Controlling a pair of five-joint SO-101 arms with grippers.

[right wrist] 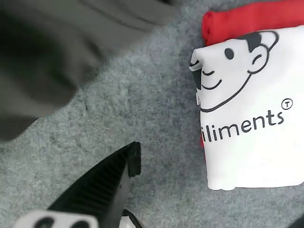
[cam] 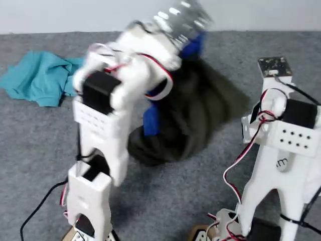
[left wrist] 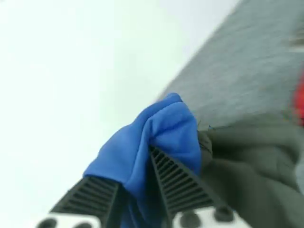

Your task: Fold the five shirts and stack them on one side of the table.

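- High view: the left arm (cam: 108, 115) rises from the lower left of the frame, and its left gripper (cam: 183, 24) sits at top centre, blurred.
- The blue part of a dark shirt (cam: 193, 45) hangs just under that gripper; more blue cloth shows lower down, at the left edge of the same shirt (cam: 200, 110).
- The dark shirt hangs loose over the middle of the grey table (cam: 35, 145), from the raised left gripper.
- A teal shirt (cam: 42, 75) lies crumpled at the upper left, well apart from the dark shirt.
- The right arm (cam: 281, 135) stands at the right edge of the frame.
- Left wrist view: the left gripper (left wrist: 121, 164) is clenched on the blue part of the dark shirt (left wrist: 164, 123), whose cloth is bunched between and over the two ribbed fingers (left wrist: 180, 185).
- The dark shirt (left wrist: 251, 166) fills the lower right, joined to the blue cloth; a red sliver shows at the right edge, and a pale wall (left wrist: 71, 71) takes the upper left.
- Right wrist view: the right gripper (right wrist: 211, 192) is released, with nothing in its grasp; one ribbed finger (right wrist: 102, 187) shows at lower left.
- A folded white shirt (right wrist: 251, 142) with a cartoon face and lettering lies at the right, on top of a folded red shirt (right wrist: 247, 19).
- The dark shirt (right wrist: 47, 57) covers the upper left, with bare table (right wrist: 142, 109) between it and the folded pair.
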